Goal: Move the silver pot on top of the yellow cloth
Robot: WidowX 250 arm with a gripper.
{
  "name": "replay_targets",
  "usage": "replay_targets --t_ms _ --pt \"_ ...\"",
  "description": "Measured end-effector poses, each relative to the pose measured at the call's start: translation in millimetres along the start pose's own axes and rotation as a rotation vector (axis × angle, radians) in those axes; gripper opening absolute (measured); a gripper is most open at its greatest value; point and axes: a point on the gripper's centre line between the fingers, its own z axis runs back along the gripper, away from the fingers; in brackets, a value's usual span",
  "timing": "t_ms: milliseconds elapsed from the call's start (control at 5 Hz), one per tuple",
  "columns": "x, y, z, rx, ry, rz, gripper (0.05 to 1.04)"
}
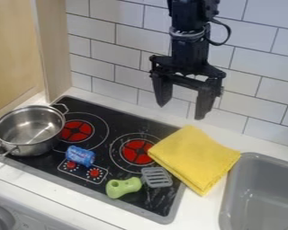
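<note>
Lettering (78, 155) (too small to read) marks the blue can (81, 157) near the pot (29, 129); fingers (163, 91) spread apart.

1 camera (fairly near) slants down over the stove (119, 117) toward the tiled wall (128, 38).

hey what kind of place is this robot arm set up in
It looks like a toy or mock kitchen: there's a black stovetop with red burner rings, a grey sink basin at the right, and a white tiled wall behind the counter.
</note>
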Motion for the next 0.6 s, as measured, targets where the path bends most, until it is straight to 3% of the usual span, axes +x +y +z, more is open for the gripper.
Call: replay_targets --t_ms 200,400,600 --pt "-12.4 0.1 -14.7 -0.001 0.063 0.007 0.999" --pt "-17.8 1.7 -13.3 -0.013 0.100 0.039 0.999" --pt "-18.2 21.5 2.0 -0.007 0.052 0.126 0.999"
